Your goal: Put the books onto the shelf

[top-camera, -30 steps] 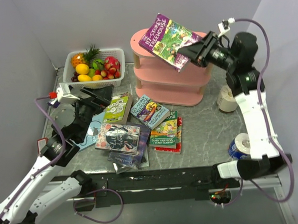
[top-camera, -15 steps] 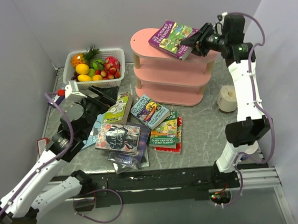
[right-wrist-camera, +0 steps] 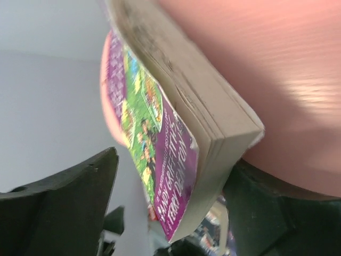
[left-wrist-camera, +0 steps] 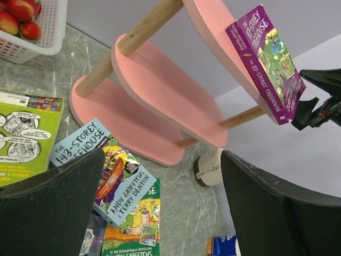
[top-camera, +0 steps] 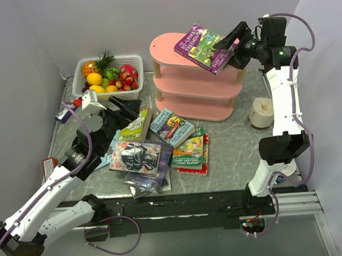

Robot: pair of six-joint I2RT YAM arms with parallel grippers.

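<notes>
Since a second ago the right arm has swung the purple book from mid-air down onto the shelf, and its jaws have gone from pinching to spread. The left arm has crept forward toward the pile.

Book now: tilted, cover up, on the right end of the top tier. Its near corner looks to hang past the rim.

Right gripper: jaws spread either side of the book's right edge. In the wrist view we see a gap between one finger and the cover, so we judge the book released and the shelf carrying it. The other finger sits low by the tier, and we can't tell if it touches. Gripping the short edge probably let the book go in over the board.

Left gripper: jaws wide apart, empty, hovering over the pile's left side. We read that as staging for the next pick.

Materials:
- Book: thick paperback with a glossy cover and a soft page block. It likely flexes when gripped by one edge.
- Shelf: matte pink oval boards on round pale wooden posts. It has no lip, so overhang matters.
- Pile: paperbacks overlapping flat on the table, which is grey and marbled. Getting a finger under them looks awkward.
- Basket: white plastic lattice, back left, not involved.
</notes>
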